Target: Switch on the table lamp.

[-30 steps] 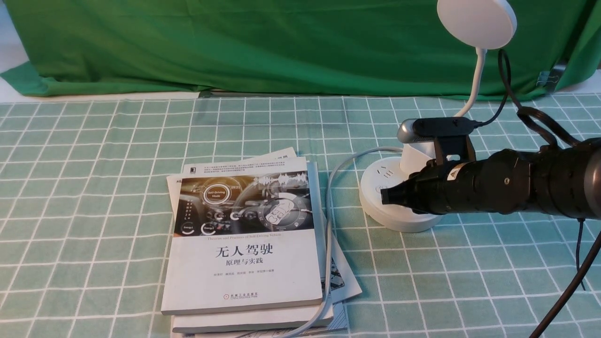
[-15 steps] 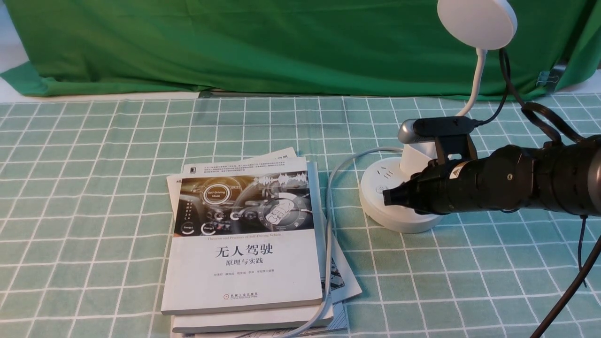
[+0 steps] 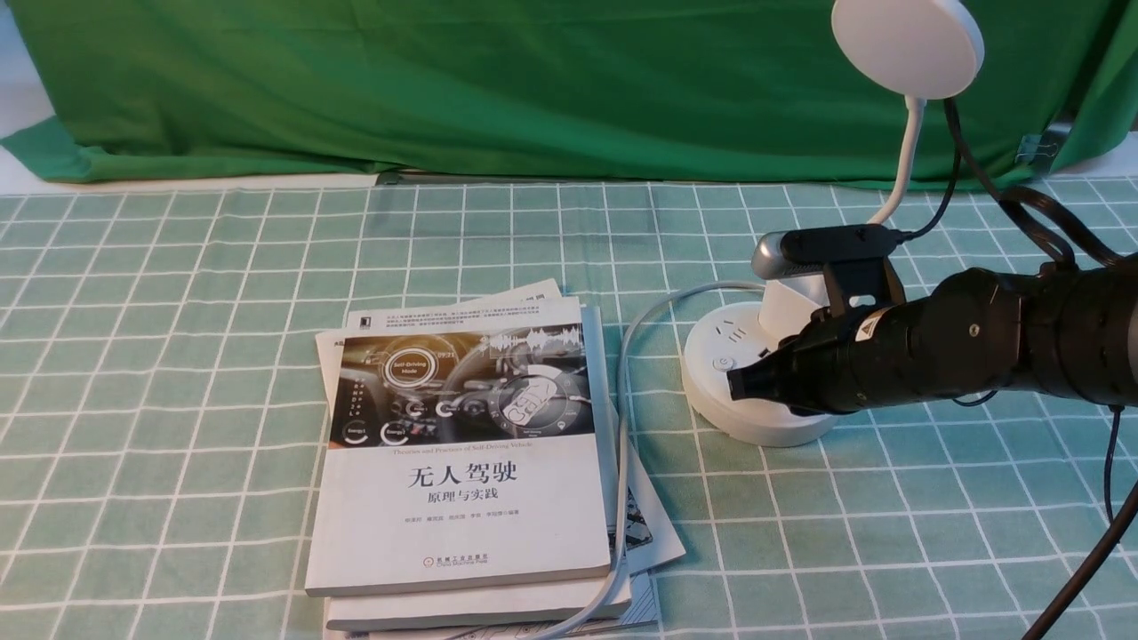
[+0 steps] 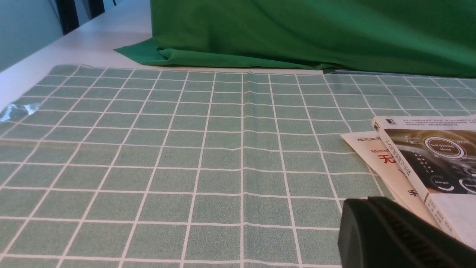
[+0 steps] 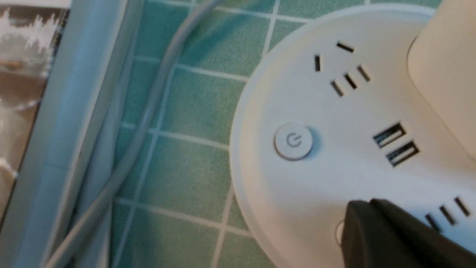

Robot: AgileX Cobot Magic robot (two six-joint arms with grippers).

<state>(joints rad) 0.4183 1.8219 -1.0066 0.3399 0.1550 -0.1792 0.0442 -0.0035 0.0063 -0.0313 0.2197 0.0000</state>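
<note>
The table lamp (image 3: 907,43) is white, with a round disc head, a thin bent neck and a round puck base (image 3: 711,396) standing at the right of the checked cloth. My right gripper (image 3: 734,384) is shut and empty, with its tip low over the near part of the base. In the right wrist view the gripper (image 5: 359,214) covers most of a small round button at the base's rim. The power button (image 5: 293,141) lies uncovered beside it. My left gripper (image 4: 359,210) appears only in the left wrist view, shut and empty above the cloth.
A stack of books (image 3: 462,444) lies left of the lamp base. A grey cable (image 3: 622,418) runs from the base along the books' right edge to the near table edge. Green drape (image 3: 498,89) hangs behind. Black cables (image 3: 1022,222) trail from my right arm.
My right gripper's tip has shifted a little over the lamp base. The lamp head has shifted slightly right.
</note>
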